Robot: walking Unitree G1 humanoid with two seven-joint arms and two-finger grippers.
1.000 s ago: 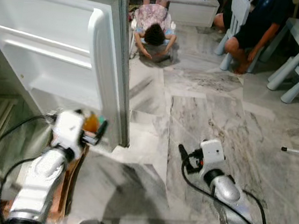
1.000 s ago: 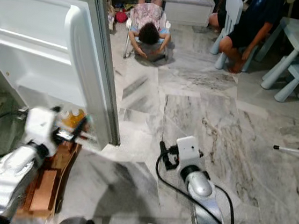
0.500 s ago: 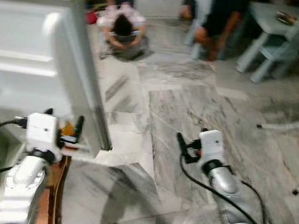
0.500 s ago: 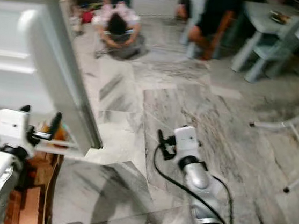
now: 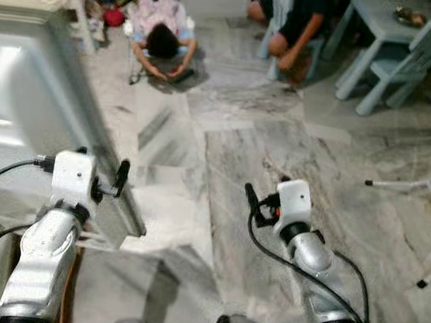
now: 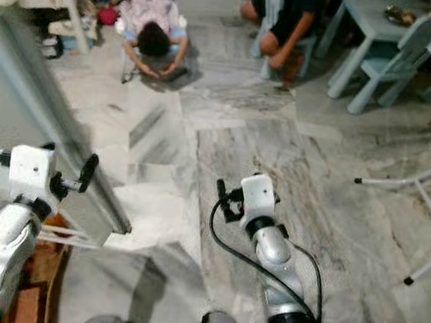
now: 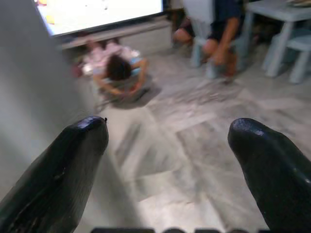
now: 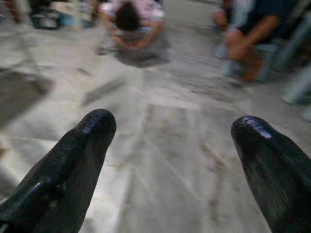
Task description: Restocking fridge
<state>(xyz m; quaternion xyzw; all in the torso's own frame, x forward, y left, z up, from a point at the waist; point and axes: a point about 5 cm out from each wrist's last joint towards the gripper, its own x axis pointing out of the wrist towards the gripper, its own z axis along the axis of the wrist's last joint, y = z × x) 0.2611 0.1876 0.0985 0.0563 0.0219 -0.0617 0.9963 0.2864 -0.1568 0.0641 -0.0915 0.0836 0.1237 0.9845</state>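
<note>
On the robot's left, by the open fridge:
fridge door (image 5: 62, 136): standing open, its edge facing the camera; its top and far side are getting cut off by the frame, and the fridge interior is barely showing.
left gripper (image 5: 120, 178): hovering just beside the door's edge, fingers spread wide in the left wrist view and gripping nothing (only one finger is showing from the head camera).
left fingers (image 7: 58, 174): blurring at the tips, floor visible between them.
right gripper (image 5: 250, 200): hanging over the marble floor (image 5: 279, 145), well apart from the door; fingers wide apart in the right wrist view, carrying nothing.
right fingers (image 8: 68, 165): framing bare floor.
stock to load: nothing I can identify as a grocery item; a brownish shape (image 6: 36, 266) is peeking out under the left arm, mostly hidden, can't tell what it is.
person on floor (image 5: 164, 35): crouching face-down near the back wall (blurred in both wrist views).
seated person (image 5: 297, 23): sitting on a pale chair, upper body cut off.
table (image 5: 380, 13): partly out of frame at the upper right, chair (image 5: 415, 52) just beside it.
</note>
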